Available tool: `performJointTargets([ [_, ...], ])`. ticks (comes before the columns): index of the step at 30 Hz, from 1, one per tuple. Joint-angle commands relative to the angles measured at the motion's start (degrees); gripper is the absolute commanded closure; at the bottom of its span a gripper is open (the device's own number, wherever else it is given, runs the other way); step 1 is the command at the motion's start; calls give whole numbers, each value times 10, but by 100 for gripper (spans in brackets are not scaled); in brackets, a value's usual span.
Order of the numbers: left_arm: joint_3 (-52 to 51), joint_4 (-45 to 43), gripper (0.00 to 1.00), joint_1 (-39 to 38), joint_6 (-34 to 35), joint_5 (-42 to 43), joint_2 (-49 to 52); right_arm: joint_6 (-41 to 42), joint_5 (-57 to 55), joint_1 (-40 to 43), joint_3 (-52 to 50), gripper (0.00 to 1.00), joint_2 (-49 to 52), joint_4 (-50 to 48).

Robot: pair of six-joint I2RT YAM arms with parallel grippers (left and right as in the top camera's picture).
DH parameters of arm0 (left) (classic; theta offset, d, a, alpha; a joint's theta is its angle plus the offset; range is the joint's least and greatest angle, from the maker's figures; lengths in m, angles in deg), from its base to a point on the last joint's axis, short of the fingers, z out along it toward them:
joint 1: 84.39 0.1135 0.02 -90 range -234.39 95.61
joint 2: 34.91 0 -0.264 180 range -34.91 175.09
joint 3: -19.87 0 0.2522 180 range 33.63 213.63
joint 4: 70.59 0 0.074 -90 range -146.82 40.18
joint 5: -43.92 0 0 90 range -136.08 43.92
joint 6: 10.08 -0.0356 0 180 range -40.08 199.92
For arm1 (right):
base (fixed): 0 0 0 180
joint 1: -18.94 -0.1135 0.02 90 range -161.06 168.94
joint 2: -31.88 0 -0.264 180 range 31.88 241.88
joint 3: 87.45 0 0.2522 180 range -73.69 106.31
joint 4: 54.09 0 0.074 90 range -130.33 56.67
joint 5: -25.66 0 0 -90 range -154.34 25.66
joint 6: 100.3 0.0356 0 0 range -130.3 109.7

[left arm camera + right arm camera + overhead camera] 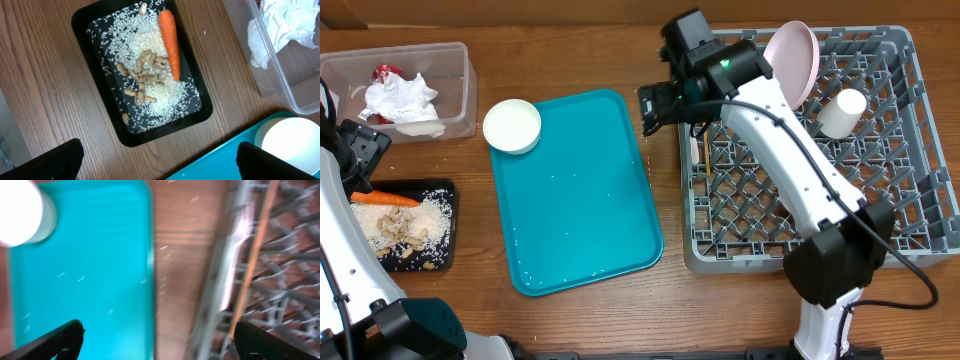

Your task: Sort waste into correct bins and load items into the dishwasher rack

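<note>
A white bowl (512,126) is seen upright at the far left corner of the teal tray (580,200), the only dish not yet in the dishwasher rack (910,215). Being round, it offers no long axis to be lined up with; only its rim can be pinched. The right gripper (162,340) is held over the strip of table between tray and rack, its jaws spread wide with nothing between them, and a wooden stick (707,160) is seen lying inside the rack along the near wall. From this gripper the bowl lies to the left, across the tray. The left gripper (160,162), likewise spread and empty, is poised over the black tray (95,80), with the bowl beyond its right fingertip. Neither arm is judged clearly nearer; the right one is favoured, since the rack is on its side.
</note>
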Motion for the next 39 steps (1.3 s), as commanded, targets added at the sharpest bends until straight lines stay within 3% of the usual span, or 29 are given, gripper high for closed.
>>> performJointTargets([
  [1, -3, 1, 0, 0, 8, -12, 2, 38, 13, -2, 17, 0, -37, 17],
  [4, -3, 2, 0, 0, 8, -12, 2, 114, -50, -2, 17, 0, -70, 55],
  [15, -3, 1, 0, 0, 8, -12, 2, 273, -269, 27, 17, 0, -211, 252],
  [26, -3, 1, 0, 0, 8, -12, 2, 269, -189, 64, 16, 0, -219, 252],
  [39, -3, -31, 0, 0, 8, -18, 2, 269, -189, 64, 16, 0, -219, 252],
])
